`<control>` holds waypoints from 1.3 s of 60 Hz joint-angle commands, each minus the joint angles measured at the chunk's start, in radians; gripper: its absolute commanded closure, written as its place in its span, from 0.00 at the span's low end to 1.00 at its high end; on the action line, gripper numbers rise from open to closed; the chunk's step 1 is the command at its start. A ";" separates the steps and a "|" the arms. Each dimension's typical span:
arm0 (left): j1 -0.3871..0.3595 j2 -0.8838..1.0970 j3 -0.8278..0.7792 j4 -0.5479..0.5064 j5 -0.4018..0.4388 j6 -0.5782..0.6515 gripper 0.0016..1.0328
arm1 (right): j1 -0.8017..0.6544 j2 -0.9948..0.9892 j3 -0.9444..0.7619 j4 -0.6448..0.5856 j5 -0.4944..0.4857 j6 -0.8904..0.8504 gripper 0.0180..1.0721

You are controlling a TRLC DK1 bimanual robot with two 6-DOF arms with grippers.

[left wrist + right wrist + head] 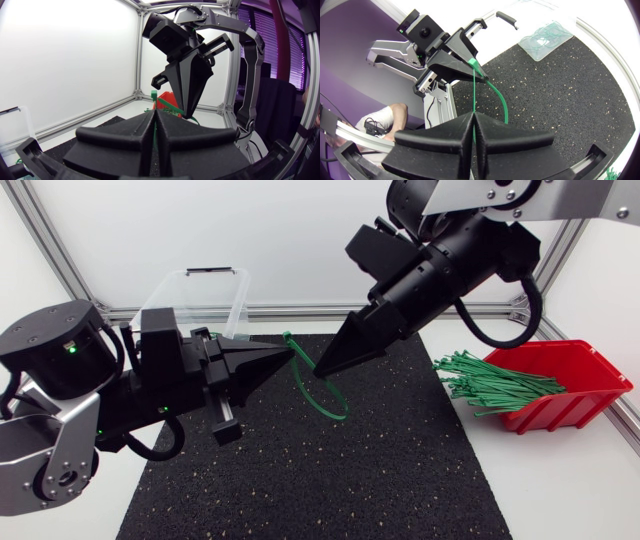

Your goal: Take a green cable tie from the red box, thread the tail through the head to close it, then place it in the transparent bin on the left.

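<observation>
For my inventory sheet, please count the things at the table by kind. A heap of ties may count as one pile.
Tools: 2 (left tool, right tool)
Single tie, gripped by both tools: 1
Tie piles: 2 (box pile, bin pile)
Red box: 1
Bin: 1
Mat: 1
Total: 8

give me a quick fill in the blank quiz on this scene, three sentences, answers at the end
1. The green cable tie, gripped by the left end effector and the right end effector, loops above the mat, whose colour is ___.
2. The bundle of spare ties lies in the box, whose colour is ___.
3. The transparent bin stands nearest the ___ end effector.

Missing words: black; red; left
</observation>
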 commanded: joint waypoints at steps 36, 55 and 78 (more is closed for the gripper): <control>-0.048 -0.006 -0.023 0.029 -0.062 0.037 0.97 | 0.004 -0.045 -0.031 0.018 0.018 -0.006 0.95; -0.051 -0.011 -0.034 0.029 -0.068 0.042 0.97 | 0.004 -0.067 -0.045 0.024 0.025 -0.006 0.95; -0.054 -0.025 -0.026 0.029 -0.070 0.040 0.97 | 0.004 -0.071 -0.059 0.035 0.031 -0.006 0.95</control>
